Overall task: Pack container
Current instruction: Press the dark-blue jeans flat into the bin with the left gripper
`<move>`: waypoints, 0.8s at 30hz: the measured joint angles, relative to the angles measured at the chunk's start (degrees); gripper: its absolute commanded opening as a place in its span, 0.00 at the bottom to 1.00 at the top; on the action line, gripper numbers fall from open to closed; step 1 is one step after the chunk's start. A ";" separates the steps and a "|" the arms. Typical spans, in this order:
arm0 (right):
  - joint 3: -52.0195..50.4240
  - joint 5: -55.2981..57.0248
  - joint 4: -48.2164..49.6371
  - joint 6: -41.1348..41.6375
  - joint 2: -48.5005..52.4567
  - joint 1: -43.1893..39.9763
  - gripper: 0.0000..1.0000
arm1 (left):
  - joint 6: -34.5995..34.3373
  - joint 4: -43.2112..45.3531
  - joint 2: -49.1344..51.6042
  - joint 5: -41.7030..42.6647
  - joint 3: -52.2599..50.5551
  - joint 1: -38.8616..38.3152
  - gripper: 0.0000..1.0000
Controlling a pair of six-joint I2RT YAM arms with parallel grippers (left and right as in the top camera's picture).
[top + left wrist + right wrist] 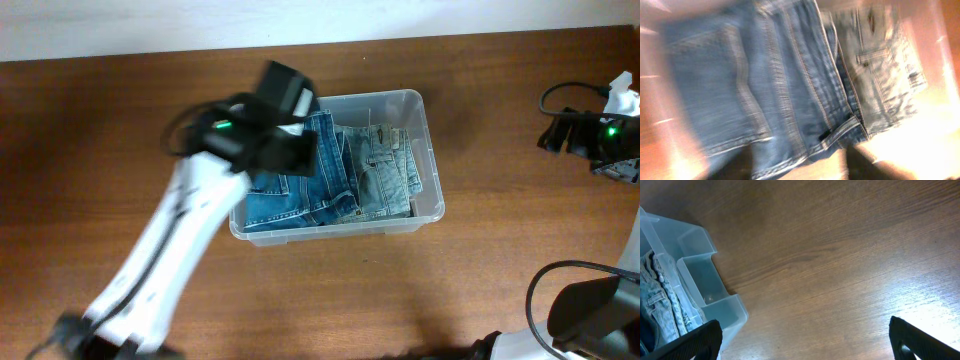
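Observation:
The container [432, 150] is a clear plastic bin at the table's middle. It holds folded dark blue jeans [295, 200] on the left and lighter blue jeans [388, 175] on the right. My left gripper [288, 148] hovers over the bin's left part. In the blurred left wrist view its fingers [802, 167] are partly open high above the dark jeans [755, 85], with the light jeans [880, 70] beside them; nothing is held. My right gripper [558, 131] is far to the right, wide open and empty [805, 340] over bare wood, with the container's corner [695, 275] at the left.
The brown wooden table [120, 120] stretches around the bin. The right arm's black cable and a white part of it are at the far right edge. The right arm's black base [590, 312] is at the bottom right.

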 measured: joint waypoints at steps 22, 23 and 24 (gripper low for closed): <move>0.00 0.00 -0.02 -0.07 0.02 0.00 0.99 | -0.13 -0.46 -7.72 -0.66 0.83 2.80 1.00; 0.00 0.00 -0.02 -0.02 0.00 0.00 0.99 | -0.13 -0.46 -7.72 -0.66 0.83 2.80 1.00; 0.00 0.00 -0.02 0.00 0.00 0.00 0.98 | -0.13 -0.46 -7.72 -0.66 0.83 2.80 1.00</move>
